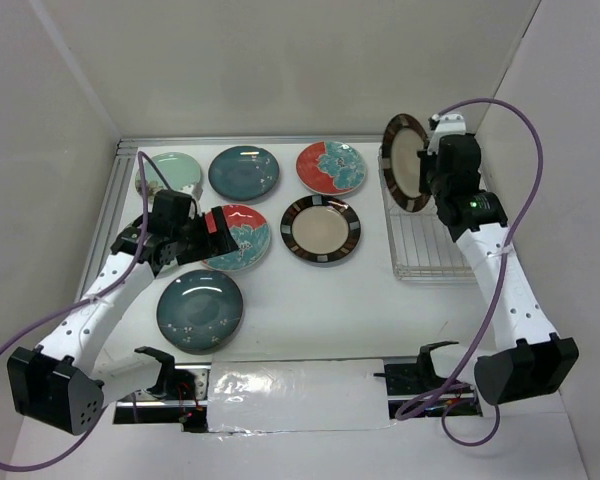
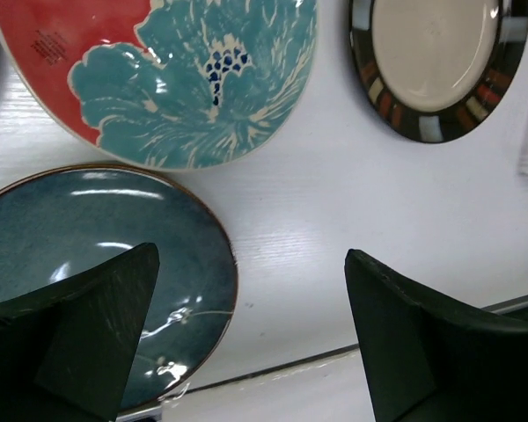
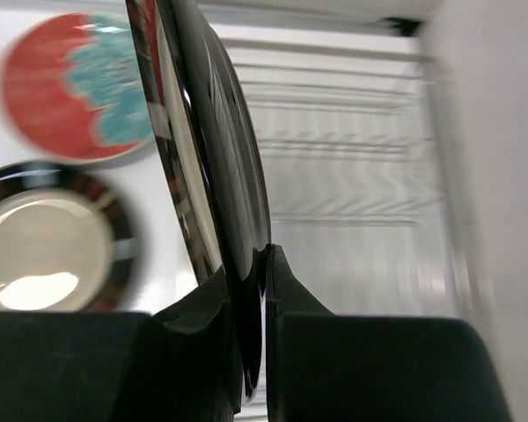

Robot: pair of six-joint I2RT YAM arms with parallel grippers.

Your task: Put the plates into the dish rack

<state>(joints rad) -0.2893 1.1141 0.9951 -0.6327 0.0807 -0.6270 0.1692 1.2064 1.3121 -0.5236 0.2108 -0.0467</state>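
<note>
My right gripper [image 1: 432, 168] is shut on the rim of a cream plate with a dark striped rim [image 1: 405, 162], held upright on edge over the far end of the silver wire dish rack [image 1: 420, 245]. In the right wrist view the fingers [image 3: 286, 294] pinch that plate [image 3: 216, 167] edge-on. My left gripper [image 1: 212, 232] is open and empty, above a red plate with a teal flower [image 1: 242, 236] and beside a dark teal plate [image 1: 200, 310]. The left wrist view shows the flower plate [image 2: 176, 79], the teal plate [image 2: 88, 255] and a striped plate [image 2: 436, 61].
On the table lie a mint green plate [image 1: 172, 172], a dark teal plate [image 1: 244, 172], a second red flower plate [image 1: 332, 166] and a flat striped-rim plate [image 1: 321, 229]. White walls close in left, back and right. Cables loop from both arms.
</note>
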